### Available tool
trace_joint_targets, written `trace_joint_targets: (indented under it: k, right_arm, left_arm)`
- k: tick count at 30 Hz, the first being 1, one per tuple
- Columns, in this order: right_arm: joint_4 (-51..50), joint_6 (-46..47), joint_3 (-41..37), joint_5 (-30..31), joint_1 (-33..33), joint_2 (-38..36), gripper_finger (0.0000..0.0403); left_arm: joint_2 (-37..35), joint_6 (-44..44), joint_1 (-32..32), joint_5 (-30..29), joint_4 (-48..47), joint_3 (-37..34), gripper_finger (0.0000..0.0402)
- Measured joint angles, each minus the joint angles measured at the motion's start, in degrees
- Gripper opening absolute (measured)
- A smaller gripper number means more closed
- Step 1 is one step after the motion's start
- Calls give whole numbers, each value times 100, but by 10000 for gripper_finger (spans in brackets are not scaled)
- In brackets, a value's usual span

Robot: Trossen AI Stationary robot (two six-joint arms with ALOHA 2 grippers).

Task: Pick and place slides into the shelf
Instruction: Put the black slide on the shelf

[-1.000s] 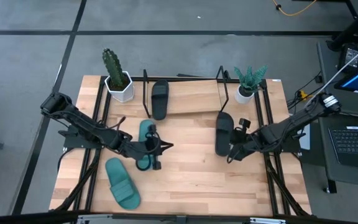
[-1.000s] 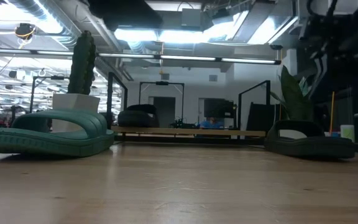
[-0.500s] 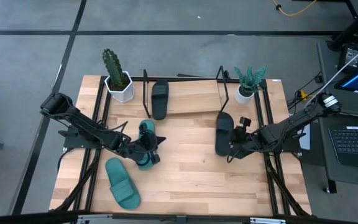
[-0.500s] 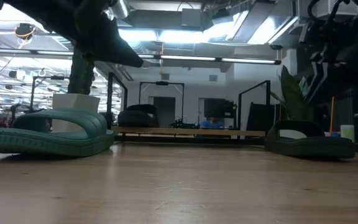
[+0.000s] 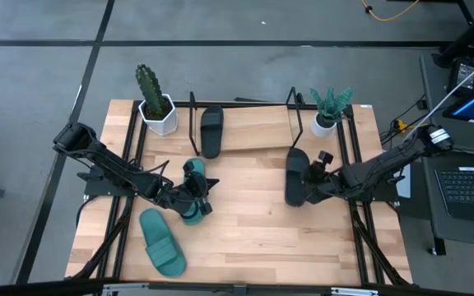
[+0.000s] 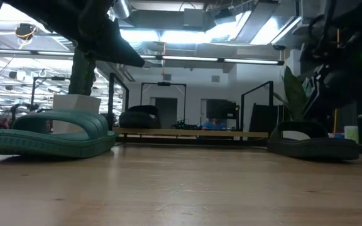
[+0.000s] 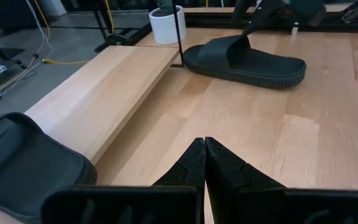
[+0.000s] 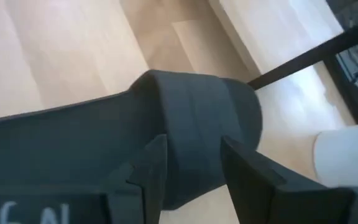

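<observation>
One black slide [image 5: 211, 130] lies on the shelf [image 5: 257, 136] board at the back. A second black slide [image 5: 295, 174] lies sole down on the table right of centre. My right gripper [image 5: 305, 182] is open over its strap [image 8: 191, 118], one finger on each side. A teal slide [image 5: 192, 174] lies left of centre with my left gripper [image 5: 200, 196] shut over its middle. The other teal slide [image 5: 161, 241] rests flat near the front left. My left gripper hangs shut over the middle of the teal slide; the gripper itself hides the spot, so I cannot tell whether it touches. My right gripper slants down over the black slide's strap with a finger [image 8: 151, 168] at each side; I cannot tell whether either touches.
A cactus in a white pot [image 5: 156, 111] stands at the shelf's left end and a leafy plant in a white pot [image 5: 327, 119] at its right end. Thin black rods [image 5: 192, 123] rise from the shelf. Bare wood lies in the table's front middle.
My left gripper has sunk toward the teal slide, rolled at the wrist and drawn a little toward the table's left. My right gripper has gone down and toward the far edge, onto the black slide. The slides have stayed where they were.
</observation>
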Motion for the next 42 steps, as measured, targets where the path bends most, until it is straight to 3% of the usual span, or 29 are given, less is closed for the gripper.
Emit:
trace_joint_targets:
  k: [8,25,34,42]
  right_arm:
    - [308,-521,0,-544,-282,0,151]
    - [348,-909,0,-414,-553,428,148]
    - [478,-909,0,-423,-660,457,96]
    - [671,-963,2,-564,-662,455,13]
  left_arm:
    - [0,-3,0,-5,7,0,2]
    - [0,36,0,-10,24,0,2]
    - [0,38,0,-12,40,0,1]
    - [0,38,-2,-12,38,0,3]
